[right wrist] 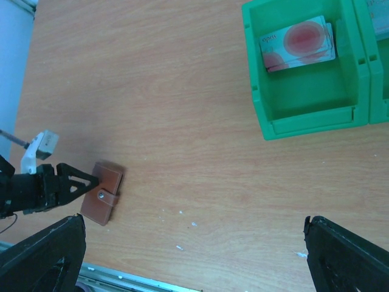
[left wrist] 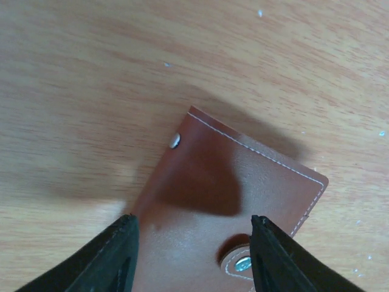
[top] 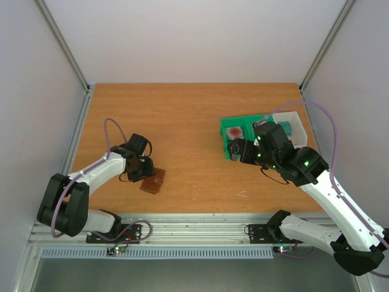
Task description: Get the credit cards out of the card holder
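The card holder (top: 153, 181) is a brown leather wallet lying closed on the table, its tab snapped. It takes up the lower middle of the left wrist view (left wrist: 231, 201) and shows small in the right wrist view (right wrist: 103, 192). My left gripper (top: 144, 169) is open right above it, its fingers (left wrist: 118, 258) standing over the wallet's two sides with nothing held. Pinkish credit cards with red blots (right wrist: 298, 42) lie in a green bin (top: 243, 145). A teal card (top: 284, 128) lies in the white bin. My right gripper (top: 235, 149) is open wide and empty, near the green bin's front.
The green bin (right wrist: 307, 112) and a white bin (top: 298, 118) stand side by side at the back right. Small white specks (right wrist: 193, 224) dot the wooden table. The metal rail (top: 194, 230) runs along the table's near edge.
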You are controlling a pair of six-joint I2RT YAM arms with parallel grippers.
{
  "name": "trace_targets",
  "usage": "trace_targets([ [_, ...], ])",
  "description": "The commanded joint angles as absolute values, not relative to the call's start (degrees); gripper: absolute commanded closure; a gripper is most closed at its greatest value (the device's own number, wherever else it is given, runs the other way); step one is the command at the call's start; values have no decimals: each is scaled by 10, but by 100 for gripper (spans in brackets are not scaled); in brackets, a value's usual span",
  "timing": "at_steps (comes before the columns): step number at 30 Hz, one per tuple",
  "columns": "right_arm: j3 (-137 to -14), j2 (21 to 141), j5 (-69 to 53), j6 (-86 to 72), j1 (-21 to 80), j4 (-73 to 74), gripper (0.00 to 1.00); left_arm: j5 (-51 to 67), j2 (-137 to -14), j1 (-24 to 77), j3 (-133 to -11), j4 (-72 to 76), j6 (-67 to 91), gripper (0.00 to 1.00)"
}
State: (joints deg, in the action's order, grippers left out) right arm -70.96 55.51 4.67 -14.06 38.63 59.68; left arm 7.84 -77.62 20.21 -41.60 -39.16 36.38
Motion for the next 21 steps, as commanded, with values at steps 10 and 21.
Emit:
trace_targets([
  [10, -706, 542, 61, -134, 391, 622, 2, 276, -744, 216, -319, -233, 439, 70],
  [21, -695, 560, 21, -136, 391, 596, 2, 214, -670, 215, -341, -304, 421, 63],
])
